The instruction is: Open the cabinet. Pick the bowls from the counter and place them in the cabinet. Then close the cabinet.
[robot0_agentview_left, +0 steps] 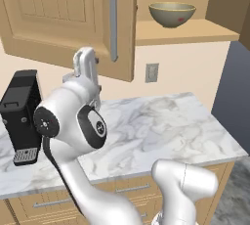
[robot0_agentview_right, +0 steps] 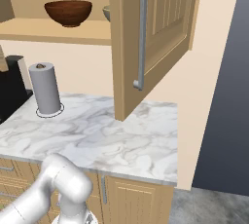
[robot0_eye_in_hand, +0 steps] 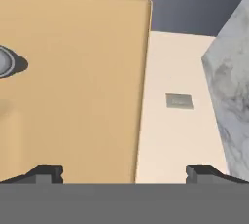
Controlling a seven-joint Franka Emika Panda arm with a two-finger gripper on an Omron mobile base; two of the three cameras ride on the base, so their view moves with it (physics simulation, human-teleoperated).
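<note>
The cabinet stands open. Its left door (robot0_agentview_left: 63, 18) with a long grey handle (robot0_agentview_left: 113, 18) hangs out over the counter (robot0_agentview_left: 161, 126), and its right door (robot0_agentview_right: 160, 28) is swung out too. On the shelf (robot0_agentview_left: 195, 32) inside rest both bowls: the pale one (robot0_agentview_left: 172, 13) and the dark wooden one (robot0_agentview_right: 68, 12). My gripper (robot0_eye_in_hand: 125, 173) is open with nothing between its fingertips. It points at the flat face of the left door (robot0_eye_in_hand: 73, 82), close to that door's edge. My hand (robot0_agentview_left: 86, 65) stands upright level with the door's lower part.
A black coffee machine (robot0_agentview_left: 22, 116) sits at the counter's left end, beside my arm. A paper towel roll (robot0_agentview_right: 45, 89) stands near the wall. A wall outlet (robot0_agentview_left: 152, 72) is under the shelf. Drawers (robot0_agentview_left: 132, 189) run below the marble slab.
</note>
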